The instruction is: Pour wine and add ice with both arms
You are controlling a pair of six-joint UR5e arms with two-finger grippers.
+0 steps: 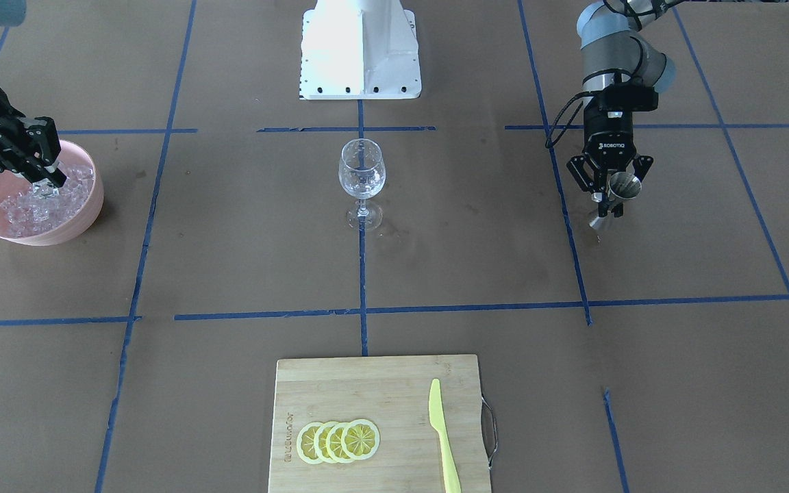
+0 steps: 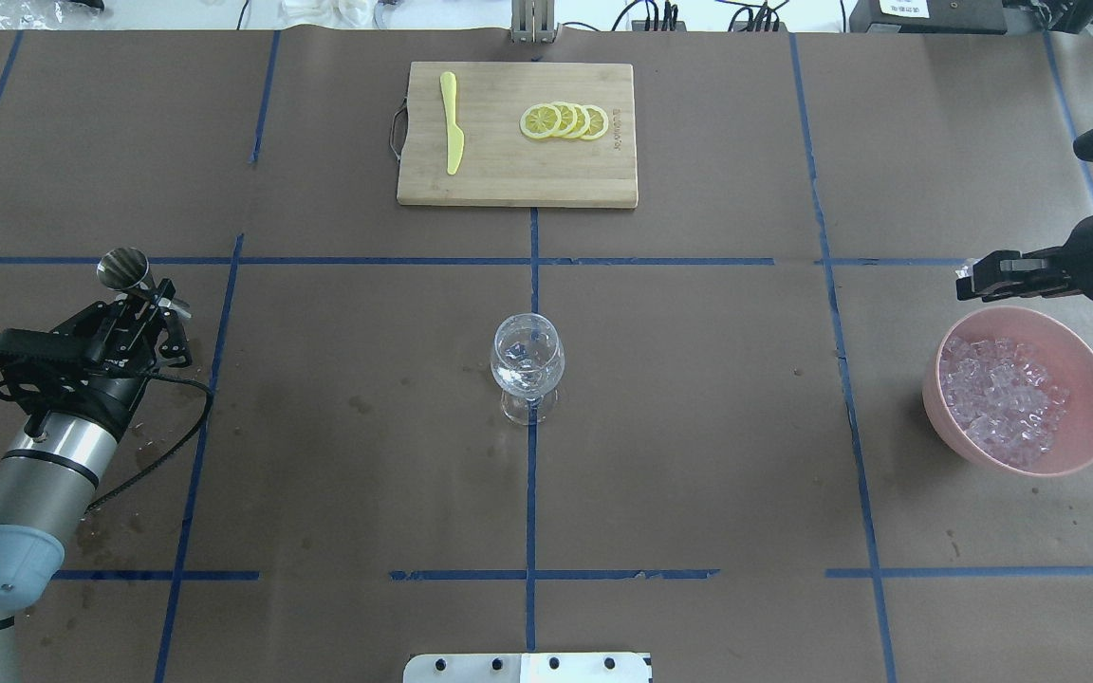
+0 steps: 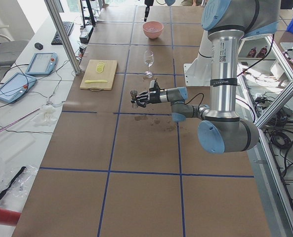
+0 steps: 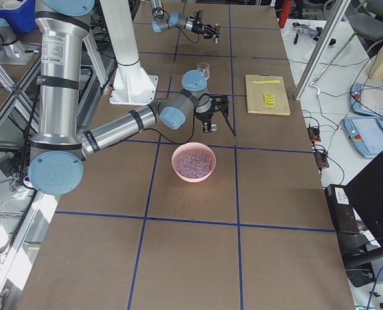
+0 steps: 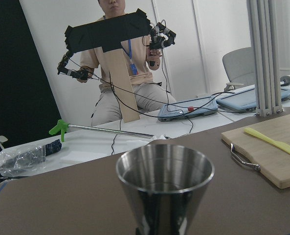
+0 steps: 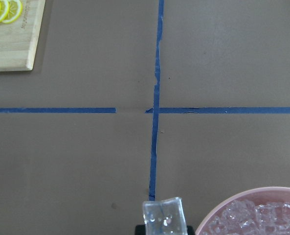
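The wine glass (image 2: 527, 368) is standing alone mid-table, with open brown paper (image 2: 698, 427) stretching either side toward the left gripper (image 2: 153, 299), clasping a jigger (image 2: 122, 267), and toward the pink bowl (image 2: 1083, 353); the right gripper (image 1: 48, 185), pinching an ice cube (image 6: 163, 215), is hanging just beside that bowl. The cutting board (image 2: 490, 171) is lying well beyond the glass, crowding neither lane.

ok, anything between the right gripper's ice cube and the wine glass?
Nothing visible. Only bare table lies between the ice cube in the right gripper and the wine glass. The left gripper and jigger sit beyond it; the cutting board is aside.
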